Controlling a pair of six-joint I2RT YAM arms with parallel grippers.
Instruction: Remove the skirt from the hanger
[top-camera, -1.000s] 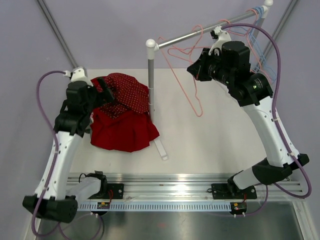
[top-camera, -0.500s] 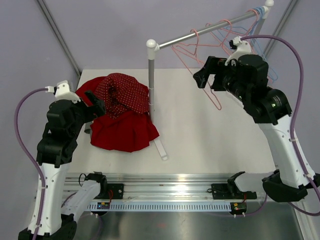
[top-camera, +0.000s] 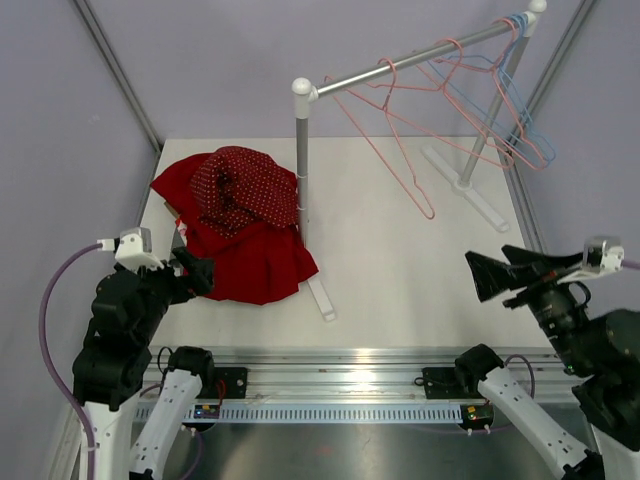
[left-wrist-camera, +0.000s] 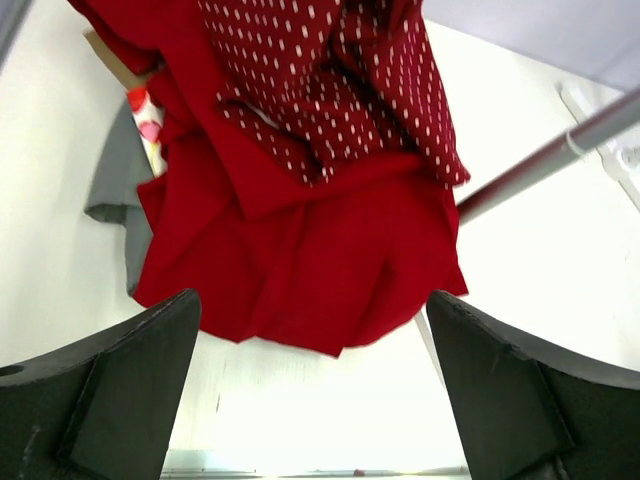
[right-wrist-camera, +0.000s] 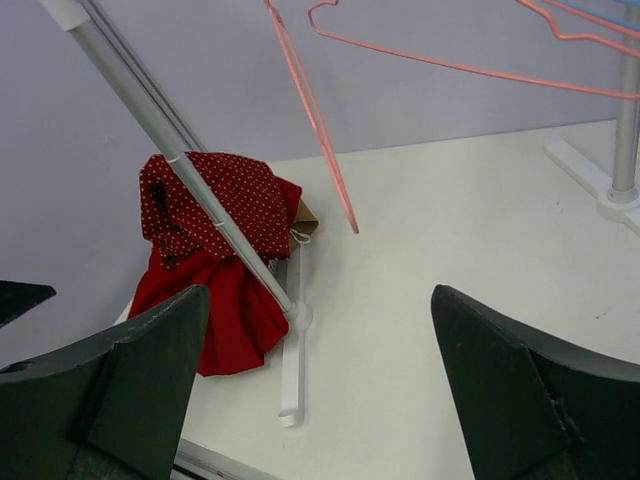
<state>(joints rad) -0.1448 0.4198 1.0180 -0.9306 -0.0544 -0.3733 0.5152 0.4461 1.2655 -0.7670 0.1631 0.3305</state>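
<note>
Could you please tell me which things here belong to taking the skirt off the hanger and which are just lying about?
Belongs to the job:
red garment heap on the table, the skirt presumably in it; bare pink hanger hanging lowest on the rail.

Just lying about:
blue hangers; grey cloth under the heap.

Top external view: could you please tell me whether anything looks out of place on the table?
The red skirt lies crumpled in a heap at the foot of the rack post, with grey cloth and a patterned scrap poking out beneath its left edge. One pink hanger hangs tilted.
</note>
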